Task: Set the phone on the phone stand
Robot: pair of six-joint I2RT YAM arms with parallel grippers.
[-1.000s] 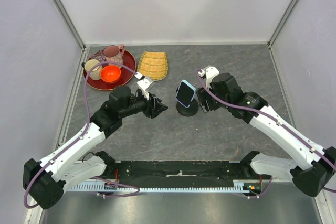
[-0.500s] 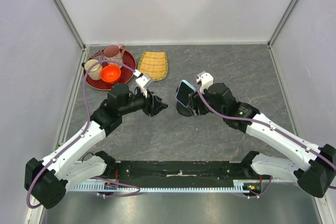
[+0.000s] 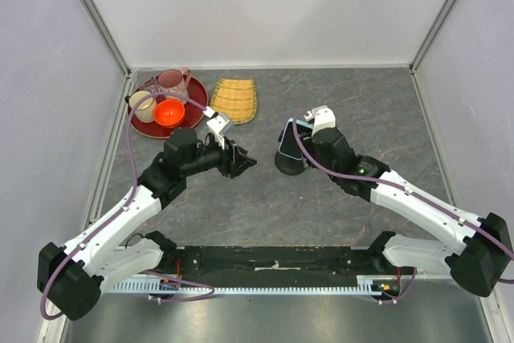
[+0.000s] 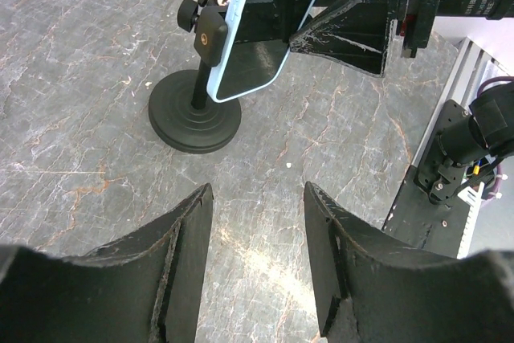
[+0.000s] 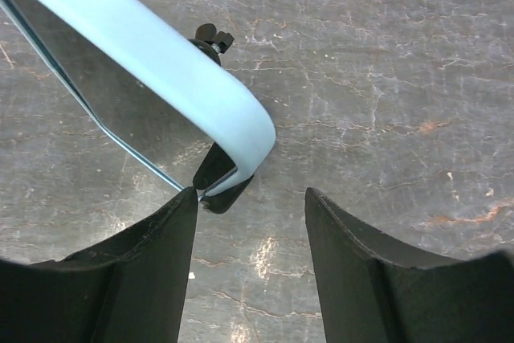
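Observation:
The phone (image 3: 290, 139), black screen with a light blue edge, leans tilted against the clamp head of the black phone stand (image 3: 287, 165). In the left wrist view the phone (image 4: 250, 46) hangs against the stand's head above the stand's round base (image 4: 195, 112). My right gripper (image 3: 302, 153) is open right at the phone. In the right wrist view the phone's blue edge (image 5: 165, 66) crosses just above the left fingertip of the right gripper (image 5: 250, 196), and the jaws do not clamp it. My left gripper (image 3: 244, 162) is open and empty left of the stand, and in the left wrist view (image 4: 257, 226) it faces the stand.
A red tray (image 3: 195, 107) with cups and an orange bowl (image 3: 169, 112) sits at the back left. A yellow woven mat (image 3: 234, 100) lies beside it. White walls close in the grey stone tabletop on three sides.
My right gripper has moved in from the right side of the phone to right against it. The phone has shifted slightly right and tilted further. The left arm has barely moved.

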